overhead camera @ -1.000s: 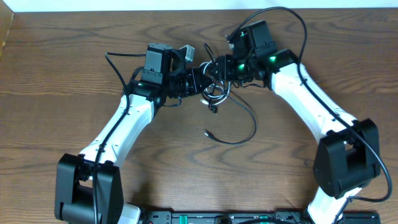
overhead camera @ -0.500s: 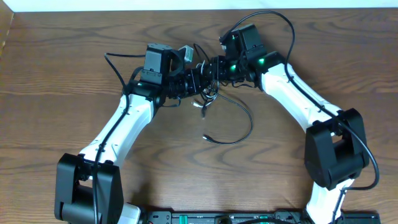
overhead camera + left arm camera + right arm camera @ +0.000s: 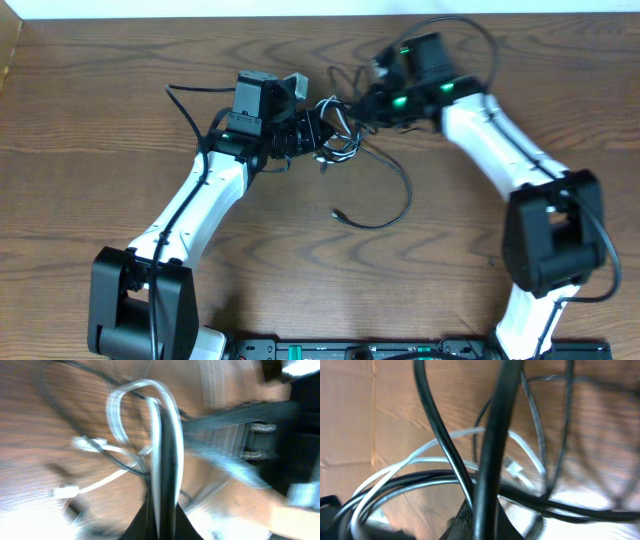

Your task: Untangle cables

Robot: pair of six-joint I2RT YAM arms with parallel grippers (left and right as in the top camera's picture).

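left claw (image 3: 316,130) clenched on the white cord (image 3: 167,435) | right claw (image 3: 365,100) clenched on a black cord (image 3: 492,435) | cables (image 3: 345,150) bunched between both claws, one tail trailing away | light, floppy, snag-prone; best gripped near an end

The cables (image 3: 336,138) form a compact tangle of thin black cords and one white cord (image 3: 172,430) at the far centre of the desk (image 3: 120,60). The white cord is looped inside the knot, with black cords crossing it. One black cord (image 3: 409,195) leaves the tangle rightward, curves nearward and ends in a small plug (image 3: 335,212) on the desk.
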